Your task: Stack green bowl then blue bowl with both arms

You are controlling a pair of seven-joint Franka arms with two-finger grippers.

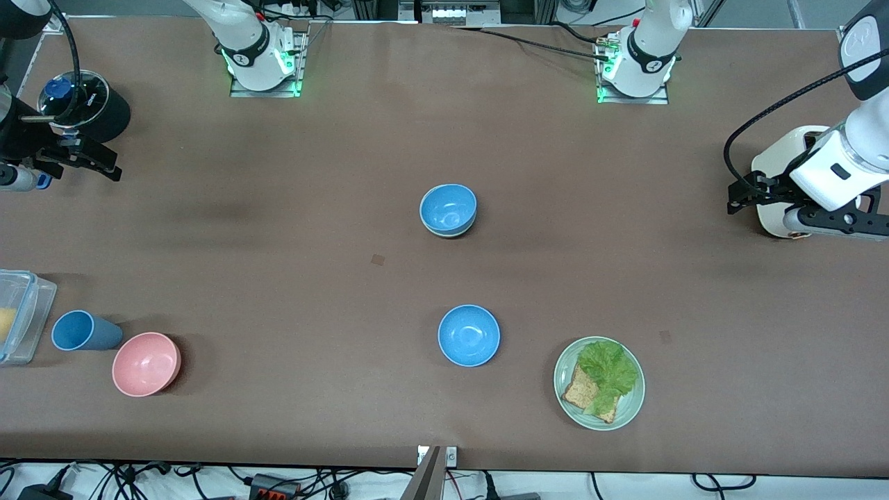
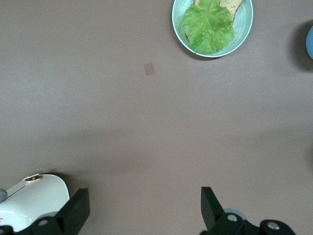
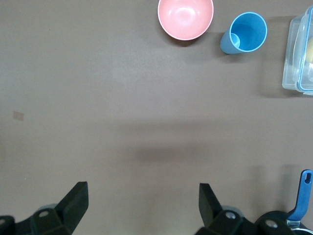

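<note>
Blue bowl (image 1: 449, 208) nested in green bowl (image 1: 451, 232)

The green bowl (image 1: 450, 231) is mostly hidden, only a pale rim peeks out under the blue bowl (image 1: 448, 208) nested in it. The clear plastic container (image 1: 19, 316) beside the blue cup (image 1: 83, 331) is cut off by the front view's edge, and whatever yellow thing sits inside can't be made out. In the left wrist view, the second blue bowl (image 2: 310, 42) beside the plate (image 2: 213, 51) is just a sliver at the edge.
</note>
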